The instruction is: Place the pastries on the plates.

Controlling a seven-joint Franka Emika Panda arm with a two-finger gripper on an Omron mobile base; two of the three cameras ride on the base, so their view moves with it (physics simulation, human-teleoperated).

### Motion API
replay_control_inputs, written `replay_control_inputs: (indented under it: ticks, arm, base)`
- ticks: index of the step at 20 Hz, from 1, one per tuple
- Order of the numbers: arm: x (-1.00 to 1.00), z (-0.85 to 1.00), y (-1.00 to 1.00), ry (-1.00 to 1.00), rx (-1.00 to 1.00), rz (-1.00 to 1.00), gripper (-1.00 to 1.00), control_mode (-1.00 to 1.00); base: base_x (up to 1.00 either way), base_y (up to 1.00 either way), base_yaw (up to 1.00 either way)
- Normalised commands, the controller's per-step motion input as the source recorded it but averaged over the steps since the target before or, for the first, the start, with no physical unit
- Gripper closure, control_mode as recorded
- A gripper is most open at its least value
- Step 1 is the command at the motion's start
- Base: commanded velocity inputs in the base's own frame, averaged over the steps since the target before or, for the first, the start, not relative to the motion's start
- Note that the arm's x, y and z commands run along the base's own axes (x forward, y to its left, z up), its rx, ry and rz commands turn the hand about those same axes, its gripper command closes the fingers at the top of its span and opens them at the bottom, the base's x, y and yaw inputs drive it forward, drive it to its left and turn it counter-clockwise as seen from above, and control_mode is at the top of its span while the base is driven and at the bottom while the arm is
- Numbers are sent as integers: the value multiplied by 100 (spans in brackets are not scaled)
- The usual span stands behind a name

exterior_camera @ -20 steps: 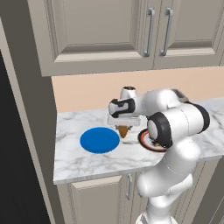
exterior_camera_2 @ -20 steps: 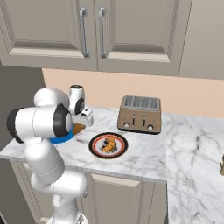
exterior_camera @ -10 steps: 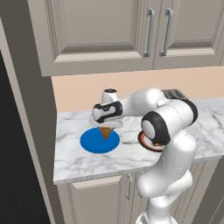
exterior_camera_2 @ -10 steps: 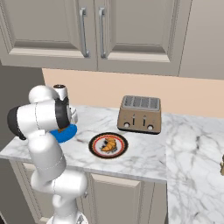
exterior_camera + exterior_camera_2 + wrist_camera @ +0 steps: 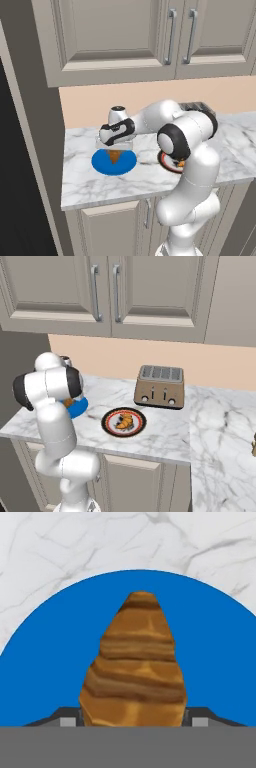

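Observation:
My gripper point(image 5: 115, 151) is shut on a golden-brown pastry point(image 5: 115, 157) and holds it level just over the middle of the blue plate point(image 5: 102, 165). Whether its tip touches the plate I cannot tell. In the hand view the pastry point(image 5: 134, 662) lies between my dark fingertips point(image 5: 67, 717) with the blue plate point(image 5: 45, 672) behind it. A second pastry point(image 5: 123, 421) lies on the white patterned plate point(image 5: 111, 428) further right. My arm hides most of the blue plate point(image 5: 79, 406) in the right base view and part of the patterned plate point(image 5: 167, 166) in the left base view.
A tan metal toaster point(image 5: 160, 387) stands against the wall behind the patterned plate. The marble counter point(image 5: 85, 185) ends just left of the blue plate, beside a tall cabinet side. Wall cabinets point(image 5: 125, 35) hang above.
The arm has swung left from beside the patterned plate to over the blue plate, carrying the pastry, and has come down closer to it.

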Motion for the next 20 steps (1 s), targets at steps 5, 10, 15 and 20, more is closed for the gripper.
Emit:
replay_control_inputs:
  ticks: [5,10,15,20]
  arm:
    - [-1,7,3,-2,0,0,-100,-100]
    - [-13,25,0,-2,0,-1,-100,-100]
    - [-50,27,0,-1,0,-1,-100,-100]
    - [-100,16,-4,-2,0,-2,-100,-100]
  base:
    - [0,0,0]
    - [0,0,0]
    - [0,0,0]
    - [0,0,0]
